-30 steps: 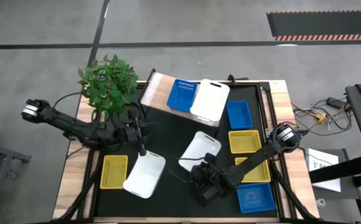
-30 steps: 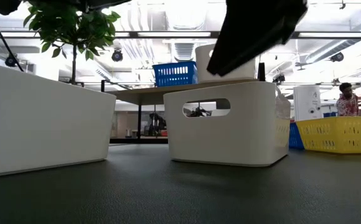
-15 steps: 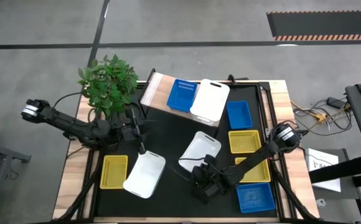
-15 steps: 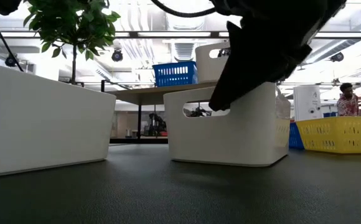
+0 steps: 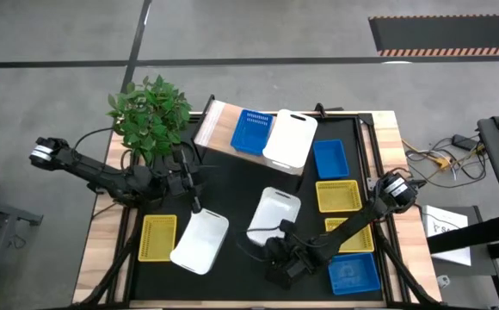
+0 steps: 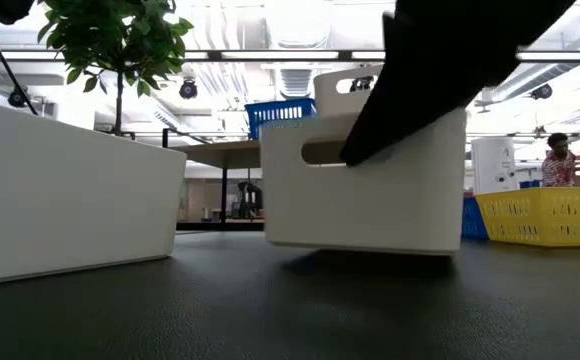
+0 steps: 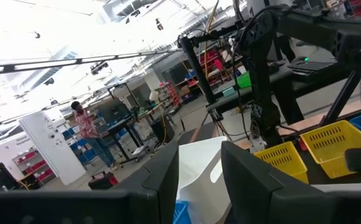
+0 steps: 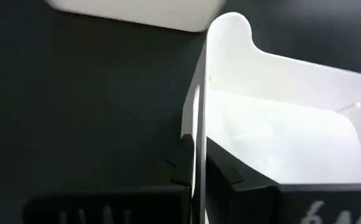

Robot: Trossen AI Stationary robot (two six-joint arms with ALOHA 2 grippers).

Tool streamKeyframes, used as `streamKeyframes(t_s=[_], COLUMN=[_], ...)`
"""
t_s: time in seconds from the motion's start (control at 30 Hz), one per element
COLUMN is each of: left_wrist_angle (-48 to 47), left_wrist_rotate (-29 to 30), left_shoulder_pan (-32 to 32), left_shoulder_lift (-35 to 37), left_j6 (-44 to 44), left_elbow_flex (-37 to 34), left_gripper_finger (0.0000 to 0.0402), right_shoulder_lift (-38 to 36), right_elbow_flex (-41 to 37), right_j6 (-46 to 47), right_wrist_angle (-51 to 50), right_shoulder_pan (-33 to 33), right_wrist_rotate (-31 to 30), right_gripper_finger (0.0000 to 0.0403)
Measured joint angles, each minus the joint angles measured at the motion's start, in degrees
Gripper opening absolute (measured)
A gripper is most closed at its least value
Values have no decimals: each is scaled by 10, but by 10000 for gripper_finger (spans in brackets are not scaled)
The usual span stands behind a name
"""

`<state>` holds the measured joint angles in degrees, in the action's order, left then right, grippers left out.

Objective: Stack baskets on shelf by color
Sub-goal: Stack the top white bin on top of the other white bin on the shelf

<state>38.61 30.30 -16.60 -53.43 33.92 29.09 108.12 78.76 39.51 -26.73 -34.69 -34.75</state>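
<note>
Right gripper (image 5: 277,258), lower centre of the high view, is pinched on the near wall of a white basket (image 5: 274,212); the right wrist view shows a finger on each side of that wall (image 8: 196,124). In the low view this basket (image 6: 365,190) sits tilted, one bottom edge raised off the table (image 6: 290,310).

Left gripper (image 5: 191,179), centre left, hovers above the table with its fingers slightly spread and holding nothing.

The shelf (image 5: 218,126), top centre, carries a blue basket (image 5: 252,131) and another white one (image 5: 289,138). A third white basket (image 5: 200,242) lies lower left, beside a yellow one (image 5: 157,238).
</note>
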Motion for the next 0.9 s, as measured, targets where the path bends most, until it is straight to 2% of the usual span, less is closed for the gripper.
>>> streamKeyframes(t_s=[0.33,0.9], left_wrist_angle=[0,-1], left_wrist_rotate=[0,0], left_shoulder_pan=[0,0], left_shoulder_lift=[-1,-1], left_j6=[-5,-6], left_elbow_flex=[0,-1], left_gripper_finger=[105,105], right_shoulder_lift=[0,-1], right_elbow_flex=[103,400], right_j6=[-122,-200], right_wrist_angle=[-50,-314], right_shoulder_pan=[-40,-49], right_wrist_rotate=[7,-8], right_gripper_finger=[9,8])
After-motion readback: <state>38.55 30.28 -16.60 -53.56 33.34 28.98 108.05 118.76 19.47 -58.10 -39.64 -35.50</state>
